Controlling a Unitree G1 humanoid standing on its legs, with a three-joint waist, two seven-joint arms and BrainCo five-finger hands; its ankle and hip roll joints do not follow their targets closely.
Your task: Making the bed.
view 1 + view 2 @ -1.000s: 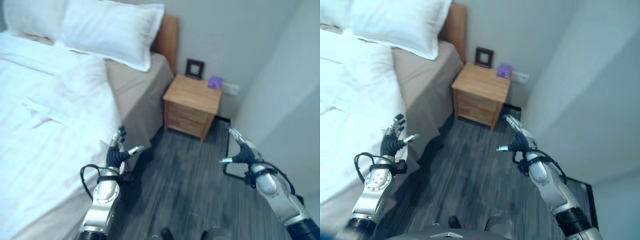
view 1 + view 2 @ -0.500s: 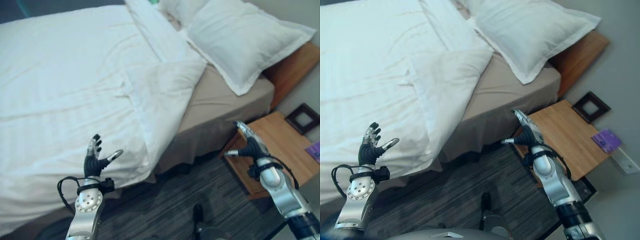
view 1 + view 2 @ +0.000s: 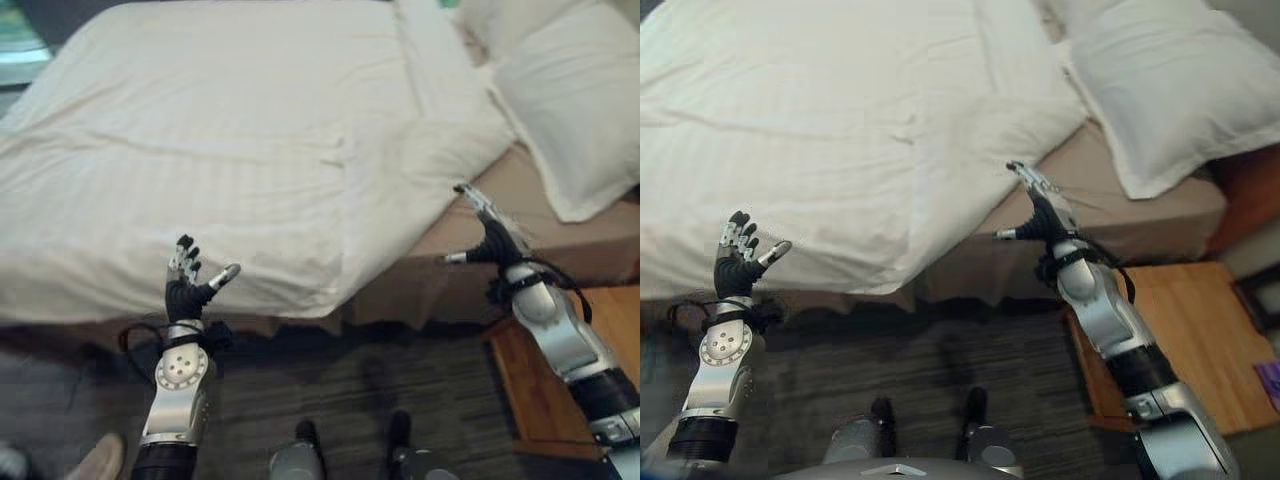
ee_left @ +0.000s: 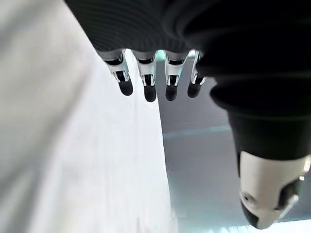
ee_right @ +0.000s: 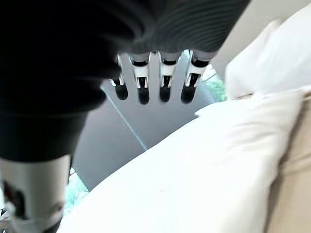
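A white duvet point(image 3: 250, 150) covers most of the bed, its near edge hanging over the side. One corner point(image 3: 430, 170) is folded back, baring the beige sheet point(image 3: 520, 210) near the head. A white pillow point(image 3: 580, 110) lies at the top right. My left hand point(image 3: 185, 290) is raised in front of the duvet's near edge, open and holding nothing; its fingers point(image 4: 146, 82) are straight. My right hand point(image 3: 1040, 215) is up beside the folded corner over the beige sheet, open too, with straight fingers point(image 5: 163, 82).
A wooden nightstand point(image 3: 1180, 340) stands at the lower right, next to the bed's head. Dark striped floor point(image 3: 330, 400) runs along the bed's side. A person's shoe point(image 3: 95, 460) shows at the lower left corner.
The camera has swung left, so the bed now lies straight ahead. Both hands stay open and raised; the right one now stands over the bed's bare sheet rather than the nightstand.
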